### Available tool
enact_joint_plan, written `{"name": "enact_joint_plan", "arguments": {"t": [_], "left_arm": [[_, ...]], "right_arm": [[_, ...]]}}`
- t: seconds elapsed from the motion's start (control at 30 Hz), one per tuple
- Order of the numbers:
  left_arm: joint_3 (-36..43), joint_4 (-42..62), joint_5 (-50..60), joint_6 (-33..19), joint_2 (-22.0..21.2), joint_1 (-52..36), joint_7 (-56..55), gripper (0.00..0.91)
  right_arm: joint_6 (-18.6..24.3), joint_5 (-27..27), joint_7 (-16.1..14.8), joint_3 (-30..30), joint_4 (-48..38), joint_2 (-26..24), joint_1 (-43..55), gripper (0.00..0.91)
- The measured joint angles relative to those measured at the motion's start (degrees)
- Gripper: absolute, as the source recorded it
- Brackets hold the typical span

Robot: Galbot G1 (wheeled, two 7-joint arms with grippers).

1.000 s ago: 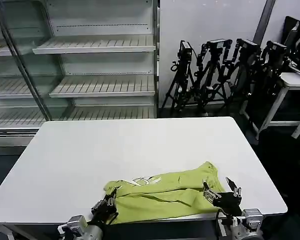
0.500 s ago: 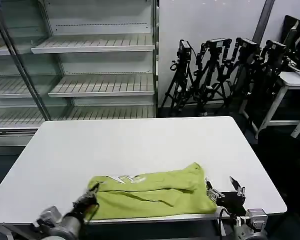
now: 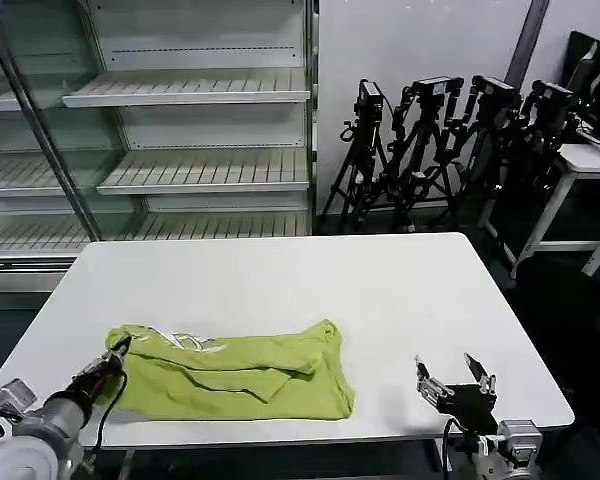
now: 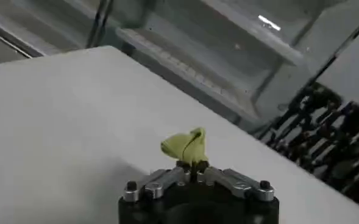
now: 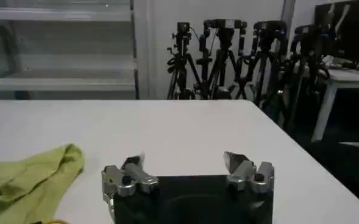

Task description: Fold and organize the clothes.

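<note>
T-shirt (image 3: 235,370) dragged leftward, left tool (image 3: 115,352) pinched

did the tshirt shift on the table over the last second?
Yes. The yellow-green T-shirt slid toward the robot's left along the white table's near edge, pinched by the left gripper and clear of the open right gripper.

Black claw (image 5: 184,167) body, silver screw-studded finger mounts.

T-shirt (image 3: 235,372): lime yellow-green, plain over most of the cloth; white printed marks along its far left edge. Surface (image 3: 280,290): plain white. Left tool (image 3: 113,357) and right tool (image 3: 454,378): black with silver-grey metal parts.
</note>
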Motion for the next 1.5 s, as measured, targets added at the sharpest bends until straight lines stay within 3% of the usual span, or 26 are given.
{"name": "enact_joint_plan", "arguments": {"t": [0.2, 0.43, 0.77, 1.1, 1.13, 1.17, 1.2, 1.23, 1.5], "left_arm": [[2.7, -3.5, -7.7, -1.2, -2.8, -1.6, -0.6, 0.02], [11.4, -4.9, -10.6, -4.5, -7.5, -3.9, -0.9, 0.02], [25.7, -2.3, -5.7, -7.2, -13.8, -10.2, -1.5, 0.02], [35.2, 2.6, 0.5, -8.4, -17.3, -15.3, -2.3, 0.02], [35.9, 3.0, 1.0, -8.4, -17.5, -15.7, -2.3, 0.071], [36.7, 3.4, 1.7, -8.4, -17.8, -16.0, -2.3, 0.191], [37.4, 3.6, 2.1, -8.4, -18.0, -16.3, -2.3, 0.705], [38.0, 3.9, 2.4, -8.4, -18.2, -16.6, -2.4, 0.907], [41.0, 5.1, 5.5, -7.9, -18.7, -18.6, -2.4, 0.907]], "right_arm": [[0.0, -0.2, 0.0, 0.4, 0.3, -0.3, -0.9, 0.907], [0.0, -0.2, -0.1, 0.5, 0.5, -0.5, -1.3, 0.907], [0.3, 0.2, -0.3, 0.7, -0.3, -0.8, -0.8, 0.907], [0.3, 0.4, -0.2, -0.1, -1.5, -0.7, -0.2, 0.907], [0.3, 0.5, -0.1, -0.1, -1.5, -0.8, -0.1, 0.907], [0.2, 0.7, 0.0, -0.1, -1.5, -0.8, 0.0, 0.907], [0.1, 0.9, 0.1, -0.1, -1.4, -0.7, 0.1, 0.907], [0.1, 1.0, 0.2, -0.1, -1.4, -0.7, 0.2, 0.907], [-0.4, 1.7, 0.4, 0.0, -0.8, -0.5, 0.1, 0.907]]}}
